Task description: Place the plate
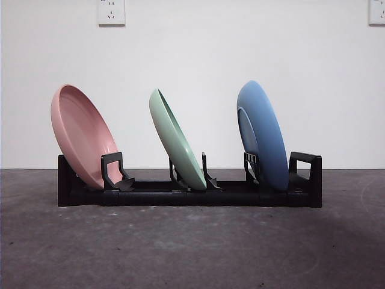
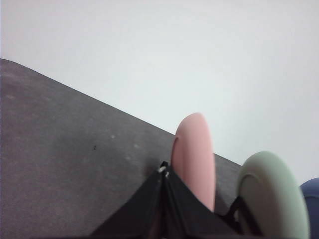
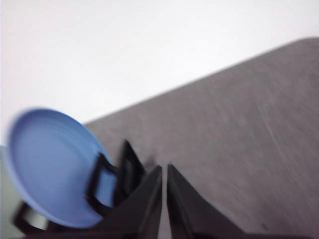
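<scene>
Since the pink plate (image 1: 81, 133), green plate (image 1: 176, 141) and blue plate (image 1: 263, 136) all lean in the black rack (image 1: 189, 196) mid-counter, placing seems finished; both grippers, left (image 2: 163, 174) and right (image 3: 164, 172), show jaws pressed together, holding nothing, and need only withdraw.

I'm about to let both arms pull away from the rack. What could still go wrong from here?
1. The left pincer, jaws shut, sits well clear of the pink plate; only a sideways swing towards it could clip its rim.
2. All three plates lean in the black rack; a bump might tip the green plate.
3. The right pincer, shut, is well clear of the blue plate, but its view is blurred, so a swing back towards it would be hard to judge.
</scene>
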Tool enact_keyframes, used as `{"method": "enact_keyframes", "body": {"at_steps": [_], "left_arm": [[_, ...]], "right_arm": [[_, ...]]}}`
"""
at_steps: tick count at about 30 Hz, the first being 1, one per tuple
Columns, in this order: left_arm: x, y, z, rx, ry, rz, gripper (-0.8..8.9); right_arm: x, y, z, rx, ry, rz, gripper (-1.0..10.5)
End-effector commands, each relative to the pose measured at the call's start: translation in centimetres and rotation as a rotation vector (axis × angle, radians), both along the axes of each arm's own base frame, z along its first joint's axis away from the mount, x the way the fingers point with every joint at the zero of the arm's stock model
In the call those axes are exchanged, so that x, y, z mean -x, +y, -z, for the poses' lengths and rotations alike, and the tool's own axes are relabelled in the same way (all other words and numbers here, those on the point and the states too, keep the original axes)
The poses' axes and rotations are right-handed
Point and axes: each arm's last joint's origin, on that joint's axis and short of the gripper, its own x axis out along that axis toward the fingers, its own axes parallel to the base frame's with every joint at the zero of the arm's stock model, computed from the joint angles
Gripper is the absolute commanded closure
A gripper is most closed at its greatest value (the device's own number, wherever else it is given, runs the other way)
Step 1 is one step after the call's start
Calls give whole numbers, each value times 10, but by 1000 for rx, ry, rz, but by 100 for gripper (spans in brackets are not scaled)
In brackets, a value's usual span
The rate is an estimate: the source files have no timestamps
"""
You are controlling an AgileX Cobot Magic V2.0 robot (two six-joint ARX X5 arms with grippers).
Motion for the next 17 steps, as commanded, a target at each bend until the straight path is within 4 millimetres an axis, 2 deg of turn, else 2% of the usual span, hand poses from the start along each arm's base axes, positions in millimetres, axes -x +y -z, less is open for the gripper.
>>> {"method": "enact_keyframes", "body": {"at_steps": [1, 6, 10, 17], "left_arm": [[6, 0, -17, -16, 36, 0, 804], [15, -2, -46, -110, 130, 64, 803], [20, -4, -69, -135, 217, 146, 803], [12, -5, -97, -162, 468, 221, 803]], "right_arm": [[4, 0, -24, 15, -20, -16, 932], [7, 2, -64, 84, 90, -73, 932], [4, 4, -89, 122, 206, -149, 932], [-8, 8, -122, 109, 381, -306, 932]]}}
